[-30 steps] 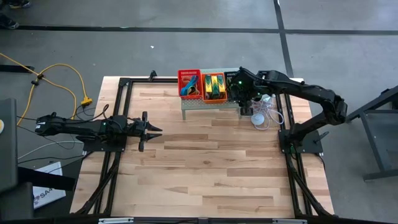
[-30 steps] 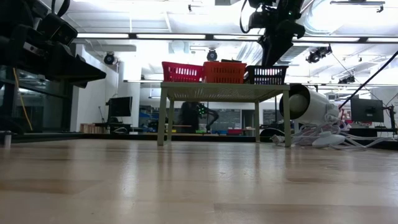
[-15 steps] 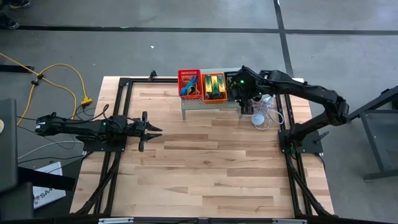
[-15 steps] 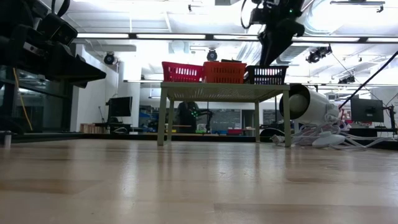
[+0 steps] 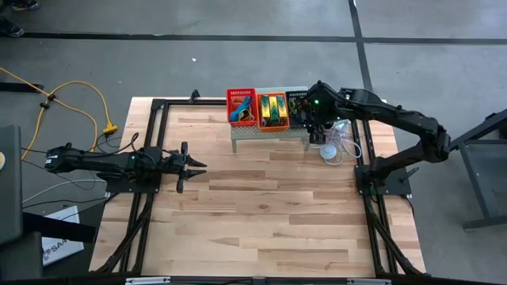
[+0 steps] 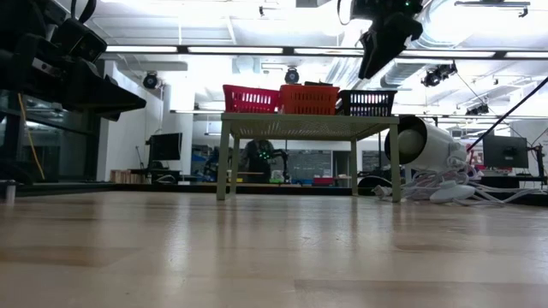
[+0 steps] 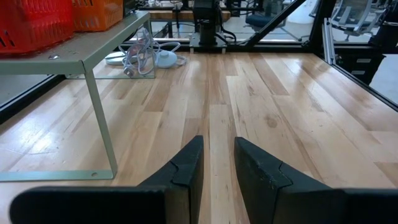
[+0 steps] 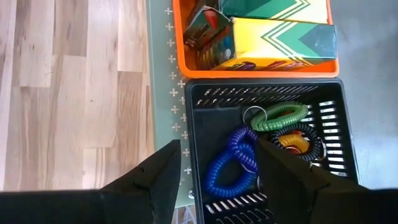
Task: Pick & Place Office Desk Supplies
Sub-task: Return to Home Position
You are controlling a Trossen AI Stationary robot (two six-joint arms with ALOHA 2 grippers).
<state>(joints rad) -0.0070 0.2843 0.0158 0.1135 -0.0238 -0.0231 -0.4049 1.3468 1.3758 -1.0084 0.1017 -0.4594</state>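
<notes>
Black bin (image 8: 267, 90) with loops (image 8: 230, 168) lies directly below the right gripper (image 8: 217, 149), which we see released (left gripper (image 7: 217, 146), far left, parted).

- We find the wooden table (image 5: 261, 214) bare across its near and middle parts, with wide room to pass.
- At the far edge stands the pale-green perforated shelf (image 6: 308, 127), and the space between its legs is open.
- A red bin (image 6: 250, 99), an orange bin (image 6: 308, 100) and a black bin (image 6: 368, 103) stand side by side on its top.
- Right of the shelf, a white cylindrical device (image 6: 424, 141) and tangled cables (image 6: 454, 186) block the table.
- The right gripper (image 8: 217, 149), fingers spread, hangs over the black bin.
- The left gripper (image 7: 217, 140) sits low at the left edge.
</notes>
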